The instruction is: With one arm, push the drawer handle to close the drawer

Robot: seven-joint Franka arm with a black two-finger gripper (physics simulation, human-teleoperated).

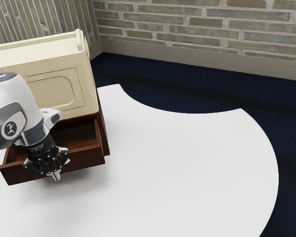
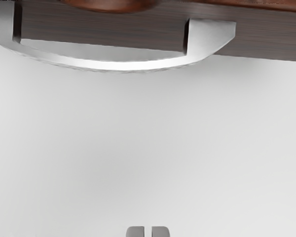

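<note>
Centre on the handle, then push straight in.
Your black two-finger hand (image 1: 55, 175) has its fingertips drawn together, in front of the curved silver handle (image 2: 123, 65) on the open reddish-brown wooden drawer (image 1: 84, 159). Meet the handle's middle, skim above the white worktop (image 1: 187, 163), and press evenly; off-centre force could skew it.

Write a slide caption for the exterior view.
Gripper in front of the open reddish-brown drawer, cream cabinet section above, white table below.
</note>
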